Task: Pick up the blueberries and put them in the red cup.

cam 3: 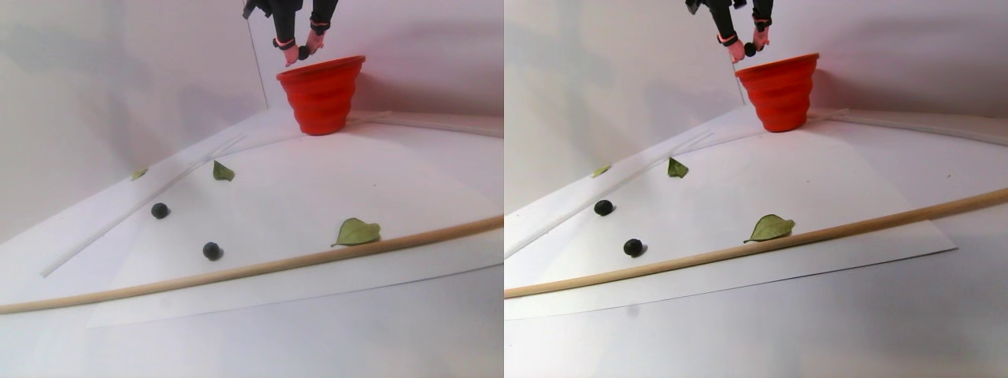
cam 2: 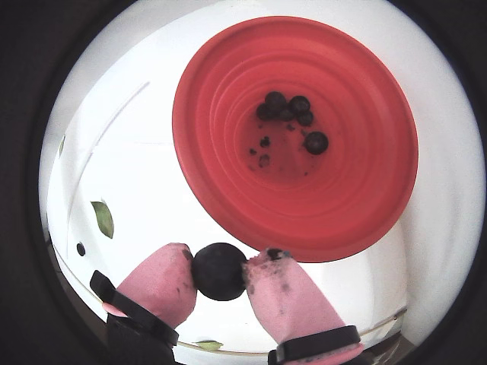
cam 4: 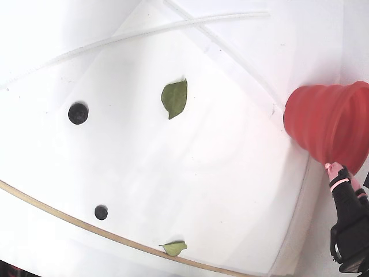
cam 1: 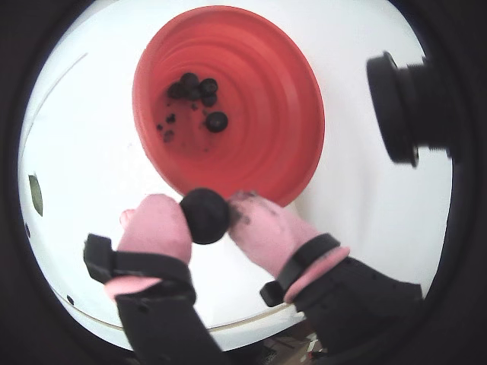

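My claw (cam 1: 206, 214) was pinching one blueberry (cam 1: 205, 217) between its two pink-padded fingertips (cam 1: 156, 226), the dark ball pressed on both sides and standing clear of everything below it. In both wrist views I held it just off the near edge of the red cup (cam 2: 358, 205), at about the height of the rim or slightly above; the stereo pair view showed the claw (cam 3: 303, 52) beside the rim of the cup (cam 3: 321, 93) on its left side, the berry not yet over the opening. Dark smears marked the pink pads near the berry.

Looking down into the cup through a wrist view, I saw several blueberries already lying at the bottom (cam 2: 288, 109), a small cluster touching one another and one a little apart (cam 2: 316, 142), with some dark specks on the red floor nearby. The cup stood upright on the white tabletop (cam 3: 315, 197), its stepped rings flaring to the wide rim, close to the back wall.

Well apart from the cup, two more blueberries lay on the white sheet: one (cam 4: 78, 113) farther in, and a second (cam 4: 101, 212) near the thin wooden rod (cam 4: 69, 224) that ran across the tabletop. A green leaf (cam 4: 174, 98) lay on the sheet between the berries and the cup, another leaf (cam 4: 174, 248) touched the rod, and a third (cam 3: 223, 171) sat farther back in the stereo pair view.
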### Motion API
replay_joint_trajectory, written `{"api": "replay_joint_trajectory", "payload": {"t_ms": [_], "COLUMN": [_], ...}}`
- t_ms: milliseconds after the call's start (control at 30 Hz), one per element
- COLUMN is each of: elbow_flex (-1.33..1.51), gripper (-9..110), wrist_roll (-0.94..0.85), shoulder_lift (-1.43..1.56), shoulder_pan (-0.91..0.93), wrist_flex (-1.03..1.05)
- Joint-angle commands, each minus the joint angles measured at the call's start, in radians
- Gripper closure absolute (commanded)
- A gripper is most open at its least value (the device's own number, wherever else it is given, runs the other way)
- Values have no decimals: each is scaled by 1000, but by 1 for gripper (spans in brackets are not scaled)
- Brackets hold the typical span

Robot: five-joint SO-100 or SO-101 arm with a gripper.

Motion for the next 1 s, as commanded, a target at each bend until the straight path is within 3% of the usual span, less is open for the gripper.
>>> {"api": "replay_joint_trajectory", "payload": {"t_ms": [0,967], "elbow_flex": [-112,-213], "gripper": [90,85], "wrist_roll": [0,43], "shoulder_lift": [-8,-98], "shoulder_pan": [23,64], "wrist_flex": [-37,-98]}}
